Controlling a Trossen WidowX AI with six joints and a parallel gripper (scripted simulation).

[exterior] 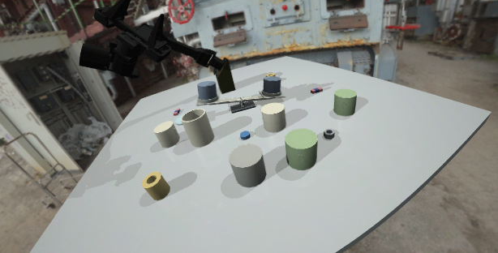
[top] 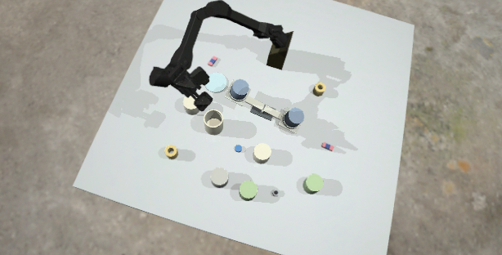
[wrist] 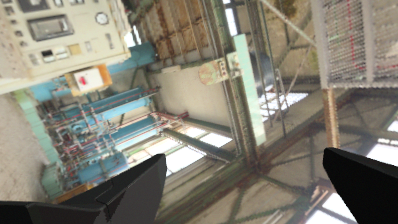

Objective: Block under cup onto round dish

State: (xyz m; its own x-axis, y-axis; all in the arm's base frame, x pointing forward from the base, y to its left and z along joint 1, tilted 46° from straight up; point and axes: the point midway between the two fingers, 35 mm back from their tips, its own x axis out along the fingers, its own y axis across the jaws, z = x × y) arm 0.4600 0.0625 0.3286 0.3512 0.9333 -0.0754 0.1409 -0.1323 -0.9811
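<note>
My gripper [top: 202,88] [exterior: 146,5] [wrist: 243,159] is open and empty, raised high with its fingers pointing up, away from the table. Two dark blue cups stand upside down on the ends of the balance [top: 254,103] [exterior: 227,100]: one cup [top: 239,89] [exterior: 207,91] at the end beside the dish, the other cup [top: 293,118] [exterior: 272,86] at the far end. The beam's tilt is slight; the far-end cup seems to sit lower. The block is hidden. The pale blue round dish [top: 216,82] [exterior: 179,121] lies flat, with no cup above it.
Near the dish are a cream cylinder [top: 190,105] [exterior: 166,135] and a tall open beige cup [top: 213,123] [exterior: 198,128]. Another cream cylinder [top: 262,153] [exterior: 273,117], a grey cylinder [top: 219,177] [exterior: 247,166], green cylinders [top: 248,190] [exterior: 301,149] and small pieces stand on the table. The dark arm mount [top: 279,57] is behind the balance.
</note>
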